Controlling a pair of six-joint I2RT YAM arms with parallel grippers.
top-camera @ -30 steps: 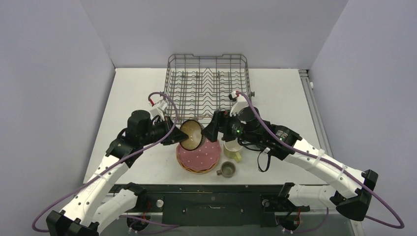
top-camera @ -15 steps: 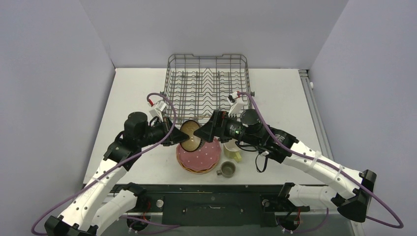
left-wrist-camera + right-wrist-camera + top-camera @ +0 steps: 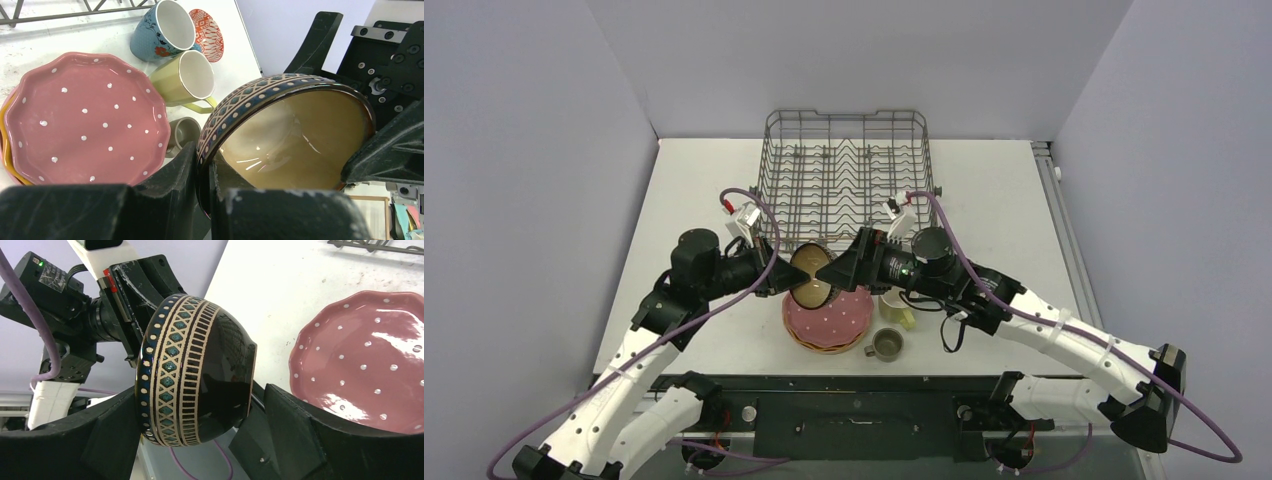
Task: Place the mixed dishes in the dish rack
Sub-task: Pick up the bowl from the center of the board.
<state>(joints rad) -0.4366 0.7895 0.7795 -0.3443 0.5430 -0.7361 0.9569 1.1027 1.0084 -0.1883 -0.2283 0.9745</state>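
Note:
My left gripper is shut on the rim of a dark brown bowl. It holds the bowl tilted on edge above the pink dotted plate. My right gripper stands open around the bowl from the other side. One finger is by the patterned rim and the other is a small gap off the base. The empty dish rack stands at the back of the table.
An orange plate lies under the pink one. A yellow mug, a blue mug, a red-patterned bowl and a small grey-olive mug lie right of the plates.
My right gripper has slid left until its fingers straddle the bowl. The left gripper has kept its hold and shifted only slightly.

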